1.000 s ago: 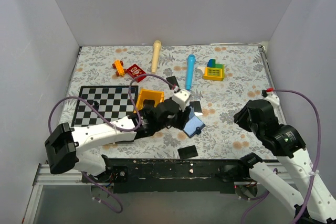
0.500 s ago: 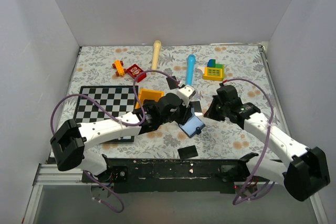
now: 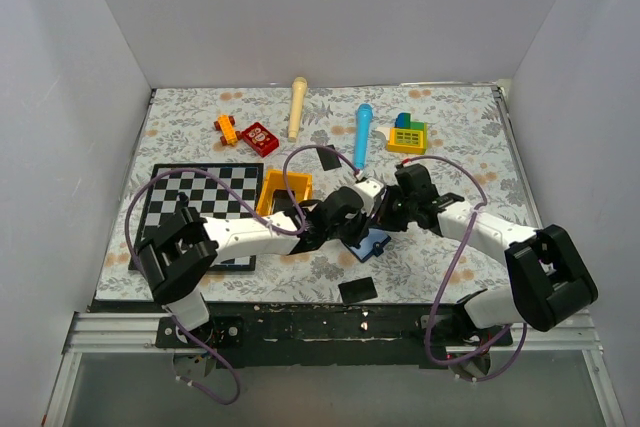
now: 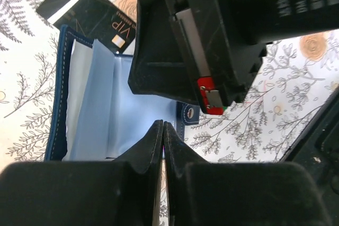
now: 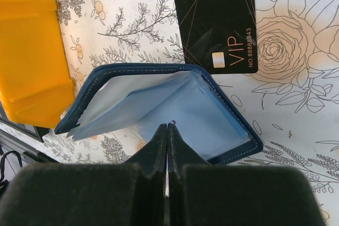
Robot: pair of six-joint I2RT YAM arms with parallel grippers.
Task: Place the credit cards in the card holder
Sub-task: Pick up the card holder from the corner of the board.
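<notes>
The left arm (image 3: 235, 235) and right arm (image 3: 487, 232) have white links and bulky black joints, each trailing a looping purple cable (image 3: 129, 219). The fingers (image 4: 79, 194) are matte black. A small red tab (image 4: 205, 84), perhaps a button, shows on the right arm's wrist housing.

Left wrist view: card holder (image 4: 90, 104) 6 o'clock edge hidden behind pressed-together fingers of left gripper (image 4: 162, 130); its 3 o'clock part covered by right arm (image 4: 212, 30). VIP card (image 4: 92, 14) at 12 o'clock of card holder, half lost under same arm.
Right wrist view: VIP card cut by 12 o'clock frame edge, top small print unreadable. Yellow bin (image 5: 29, 46) cut at 9 o'clock edge. Card holder near rim behind right gripper (image 5: 167, 130).
Whether either fingertip pair pinches lining: cannot tell.
Top view: card holder partly hidden under both grippers, lower half showing.
</notes>
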